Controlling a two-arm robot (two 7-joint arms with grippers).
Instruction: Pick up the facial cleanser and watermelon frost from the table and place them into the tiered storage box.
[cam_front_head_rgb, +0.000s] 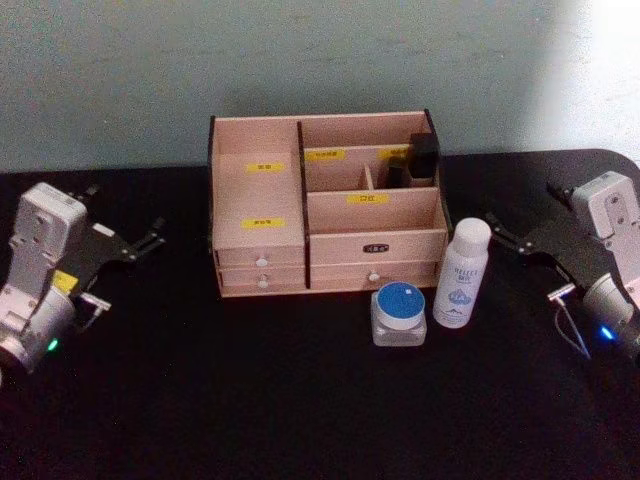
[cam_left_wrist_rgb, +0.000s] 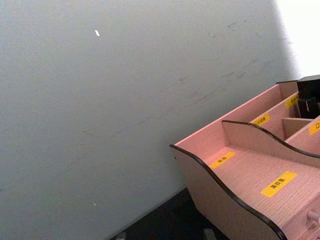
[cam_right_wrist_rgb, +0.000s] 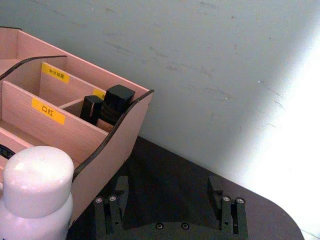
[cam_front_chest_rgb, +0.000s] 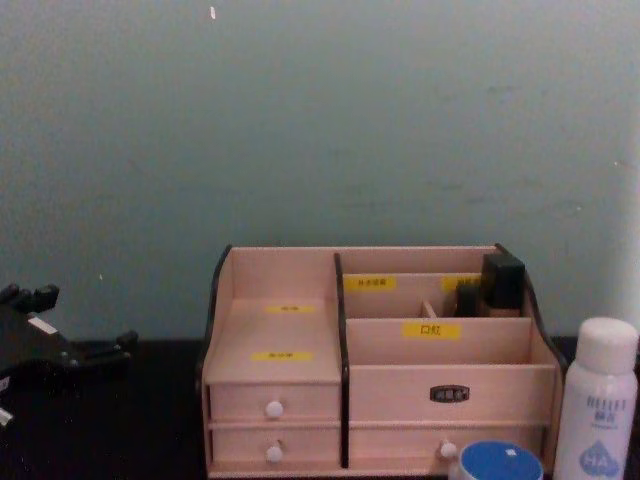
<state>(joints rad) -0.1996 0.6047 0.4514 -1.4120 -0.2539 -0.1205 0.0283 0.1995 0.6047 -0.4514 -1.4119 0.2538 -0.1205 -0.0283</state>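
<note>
Two containers wait on the black worktop (cam_front_head_rgb: 250, 400) in front of the tiered storage box (cam_front_head_rgb: 375, 212), whose side walls show in part of the left wrist view (cam_left_wrist_rgb: 225, 200) and right wrist view (cam_right_wrist_rgb: 115, 145). The white bottle (cam_front_head_rgb: 462, 275) stands upright near the box's right front corner, its cap large before the right wrist camera (cam_right_wrist_rgb: 37, 195). The jar with a blue lid (cam_front_head_rgb: 400, 312) sits just beside it, towards the robot's left, below the lower right drawer. Black items (cam_front_head_rgb: 422, 158) occupy the box's rear right compartment. The left gripper (cam_front_head_rgb: 126, 212) hangs left of the box and the right gripper (cam_front_head_rgb: 522, 205) right of the bottle, each with fingers spread and holding nothing
</note>
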